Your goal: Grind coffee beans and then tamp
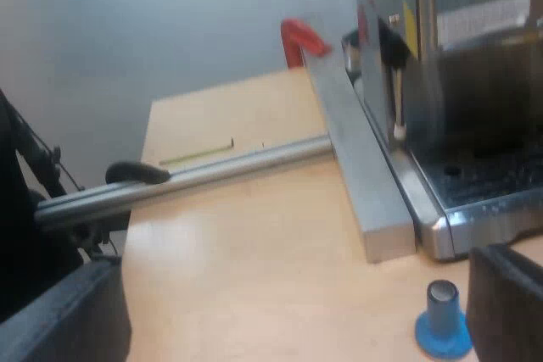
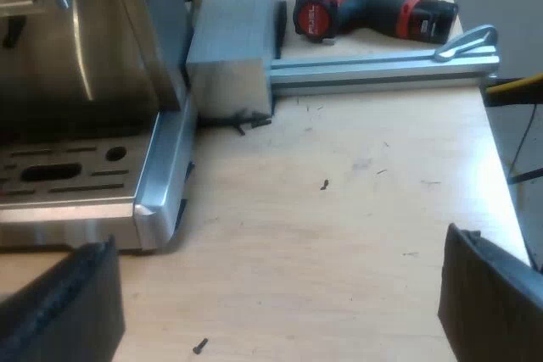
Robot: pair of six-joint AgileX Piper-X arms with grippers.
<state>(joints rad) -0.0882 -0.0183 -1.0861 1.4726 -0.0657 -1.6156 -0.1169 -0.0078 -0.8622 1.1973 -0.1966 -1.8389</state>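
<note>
The espresso machine (image 1: 475,82) stands on a wooden table (image 1: 246,252), with its drip tray (image 1: 488,180) facing me. A blue tamper (image 1: 443,324) with a metal top stands upright on the wood just before the tray's corner, close beside one finger (image 1: 509,303) of my left gripper (image 1: 280,328). That gripper is open above the table and holds nothing. My right gripper (image 2: 276,311) is also open, hovering over bare wood near the corner of the machine's slotted drip tray (image 2: 76,175), with nothing between its fingers.
A metal block (image 1: 365,167) lies along the machine's side, and an aluminium rail (image 1: 212,171) runs from it across the table. A red and black power drill (image 2: 365,6) lies beyond the rail (image 2: 382,65). Small dark screws (image 2: 325,184) are scattered on the wood.
</note>
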